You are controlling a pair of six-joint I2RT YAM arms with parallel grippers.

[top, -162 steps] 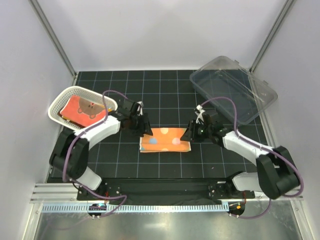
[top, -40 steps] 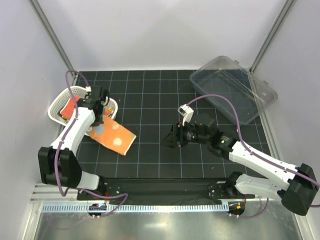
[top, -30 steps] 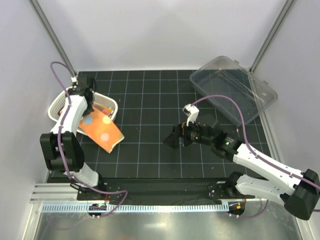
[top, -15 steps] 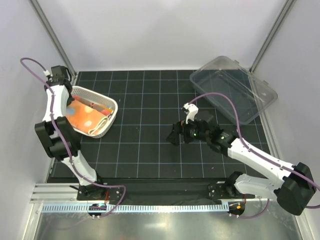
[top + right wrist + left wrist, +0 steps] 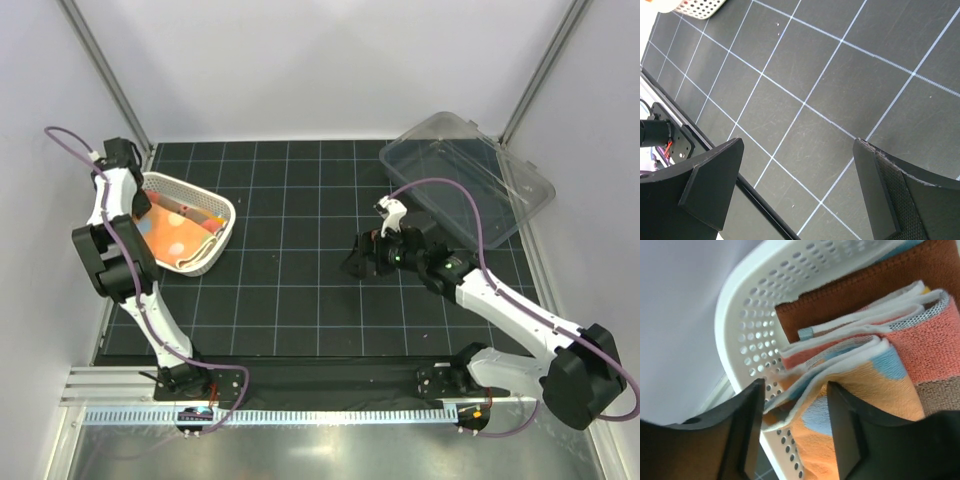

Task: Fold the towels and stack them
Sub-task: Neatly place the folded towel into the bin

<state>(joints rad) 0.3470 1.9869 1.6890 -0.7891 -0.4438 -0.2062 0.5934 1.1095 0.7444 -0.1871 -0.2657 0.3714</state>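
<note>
Folded towels are stacked in the white mesh basket (image 5: 218, 208) at the far left. An orange towel (image 5: 172, 236) with blue and yellow spots lies on top, and a rust-brown towel (image 5: 855, 290) is underneath at the back. My left gripper (image 5: 133, 208) is at the basket's left rim. In the left wrist view the left gripper (image 5: 795, 440) is open, with the spotted towel's (image 5: 880, 385) layered edge lying loose between its fingers. My right gripper (image 5: 358, 262) hovers open over the black mat's middle; the right wrist view shows the right gripper (image 5: 795, 195) with only mat between its fingers.
A clear plastic bin (image 5: 470, 190) sits tilted at the back right. The black gridded mat (image 5: 290, 290) covers the table. White walls and metal posts close in the sides, and the left wall is close to the basket.
My left arm carried the folded spotted towel from the mat to the basket, and its jaws have opened off it. My right gripper drifted slightly back and up.
</note>
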